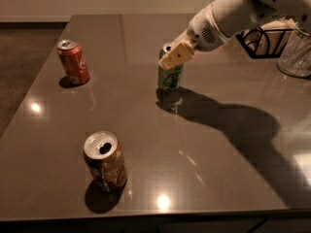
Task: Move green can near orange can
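The green can [170,77] stands upright near the middle of the dark table [218,144], its base on or just above the surface. My gripper [175,56] comes in from the upper right and is shut on the can's upper part, with one tan finger [176,55] across its front. The orange can [104,161], dull orange-brown with an open silver top, stands near the front left edge, well apart from the green can.
A red can with white script [74,62] stands at the far left. A black wire rack [265,40] and a clear glass container [296,57] stand at the back right. The table's front edge runs just below the orange can.
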Robot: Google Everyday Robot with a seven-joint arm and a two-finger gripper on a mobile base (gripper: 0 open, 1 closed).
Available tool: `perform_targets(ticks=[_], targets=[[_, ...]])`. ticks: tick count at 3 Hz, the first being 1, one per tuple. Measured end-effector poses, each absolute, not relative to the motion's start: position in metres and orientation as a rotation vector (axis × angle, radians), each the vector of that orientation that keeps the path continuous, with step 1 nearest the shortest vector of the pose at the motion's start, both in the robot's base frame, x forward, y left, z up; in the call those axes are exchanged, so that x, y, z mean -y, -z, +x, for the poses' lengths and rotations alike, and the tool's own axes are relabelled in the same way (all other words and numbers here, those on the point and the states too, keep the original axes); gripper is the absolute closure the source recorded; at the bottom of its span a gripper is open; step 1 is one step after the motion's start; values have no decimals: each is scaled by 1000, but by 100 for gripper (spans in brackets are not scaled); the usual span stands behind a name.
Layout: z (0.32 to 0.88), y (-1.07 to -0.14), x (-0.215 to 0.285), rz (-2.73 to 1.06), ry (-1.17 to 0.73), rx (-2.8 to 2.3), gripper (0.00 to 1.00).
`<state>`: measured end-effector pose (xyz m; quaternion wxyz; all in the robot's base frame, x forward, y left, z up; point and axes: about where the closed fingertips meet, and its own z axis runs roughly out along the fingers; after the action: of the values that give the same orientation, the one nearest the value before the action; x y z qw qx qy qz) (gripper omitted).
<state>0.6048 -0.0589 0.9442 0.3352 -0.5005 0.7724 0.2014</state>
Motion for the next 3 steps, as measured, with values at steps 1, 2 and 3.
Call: perform_targets(ticks=[1,2,3], targets=[[567,-964,60,-1390,-575,-1913,100],[528,-978,49,-1484,-627,-1822,100],[494,-980,30,-1586,-690,-1757,100]])
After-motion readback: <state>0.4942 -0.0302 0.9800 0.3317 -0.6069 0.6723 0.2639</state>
